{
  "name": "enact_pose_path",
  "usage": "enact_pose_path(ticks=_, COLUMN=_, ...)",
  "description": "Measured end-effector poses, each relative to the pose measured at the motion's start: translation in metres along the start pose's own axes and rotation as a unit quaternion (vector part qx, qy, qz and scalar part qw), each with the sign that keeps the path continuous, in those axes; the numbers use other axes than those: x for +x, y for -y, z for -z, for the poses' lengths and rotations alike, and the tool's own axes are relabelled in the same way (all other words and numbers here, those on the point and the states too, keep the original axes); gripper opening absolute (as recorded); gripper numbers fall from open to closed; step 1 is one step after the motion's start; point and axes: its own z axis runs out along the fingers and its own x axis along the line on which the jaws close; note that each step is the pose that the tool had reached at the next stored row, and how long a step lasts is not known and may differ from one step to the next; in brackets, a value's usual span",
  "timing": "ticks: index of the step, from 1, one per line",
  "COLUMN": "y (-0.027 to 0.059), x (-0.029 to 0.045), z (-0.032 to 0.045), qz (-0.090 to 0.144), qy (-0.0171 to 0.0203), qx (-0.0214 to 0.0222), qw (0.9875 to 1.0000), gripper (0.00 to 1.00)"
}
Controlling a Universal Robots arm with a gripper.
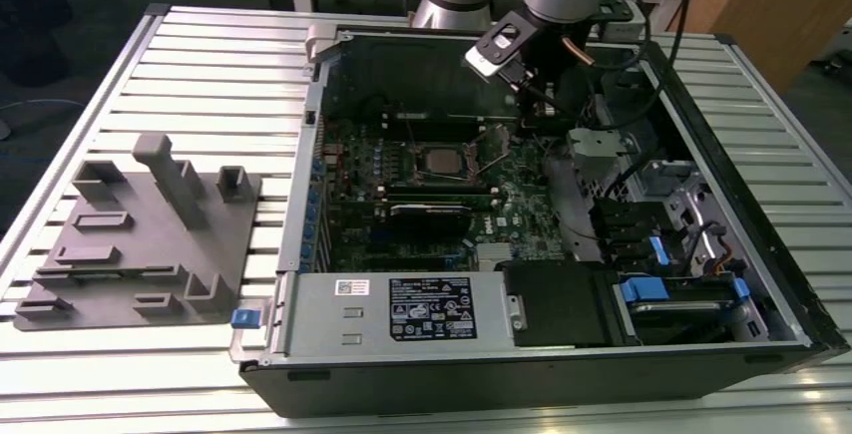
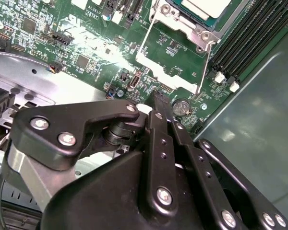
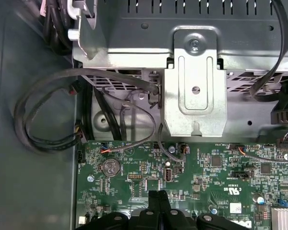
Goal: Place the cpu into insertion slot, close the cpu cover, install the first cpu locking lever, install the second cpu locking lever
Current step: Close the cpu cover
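1. Cpu (image 1: pixel 436 161) sits in the insertion slot (image 1: pixel 411 155) in the exterior view; the gripper (image 1: pixel 538 105) hangs near it, toward that view's right.
2. Second wrist view: the cpu cover (image 2: pixel 182 33) stands open beside the chip. The gripper's fingers (image 2: pixel 158 108) are pressed together and empty, likely set for pushing.
3. First wrist view: its tips are poised over the circuit board (image 3: pixel 206 172).

Exterior view: high, angled down on whole open computer case (image 1: pixel 533 379). Both wrist views: close over the motherboard (image 3: pixel 206 163), looking past the gripper (image 3: pixel 156 195), sharing the coin battery (image 2: pixel 181 106).
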Motion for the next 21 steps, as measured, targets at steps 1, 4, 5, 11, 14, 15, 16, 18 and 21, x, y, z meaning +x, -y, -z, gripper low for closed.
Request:
enact_pose_path(ticks=1, y=0.0000, x=0.0000, z=-0.0010, qz=0.000, qy=0.0000, qx=0.0000, qw=1.0000, gripper=0.11)
enact_pose_path(ticks=4, y=0.0002, x=0.0001, z=-0.0049, qz=0.000, qy=0.0001, qx=0.0000, qw=1.0000, gripper=0.11)
enact_pose_path(ticks=5, y=0.0003, x=0.0001, z=-0.0064, qz=0.000, qy=0.0001, qx=0.0000, qw=1.0000, gripper=0.11)
enact_pose_path(ticks=11, y=0.0007, x=0.0001, z=-0.0120, qz=0.000, qy=0.0002, qx=0.0000, qw=1.0000, gripper=0.11)
enact_pose_path(ticks=14, y=0.0007, x=0.0001, z=-0.0122, qz=0.000, qy=0.0001, qx=0.0000, qw=1.0000, gripper=0.11)
enact_pose_path(ticks=15, y=0.0007, x=0.0001, z=-0.0123, qz=0.000, qy=0.0001, qx=0.0000, qw=1.0000, gripper=0.11)
enact_pose_path(ticks=16, y=0.0009, x=0.0001, z=-0.0123, qz=0.000, qy=0.0001, qx=0.0000, qw=1.0000, gripper=0.11)
enact_pose_path(ticks=18, y=0.0016, x=0.0001, z=-0.0124, qz=0.000, qy=0.0000, qx=0.0000, qw=1.0000, gripper=0.11)
enact_pose_path(ticks=21, y=0.0040, x=0.0001, z=-0.0123, qz=0.000, qy=0.0001, qx=-0.0003, qw=1.0000, gripper=0.11)
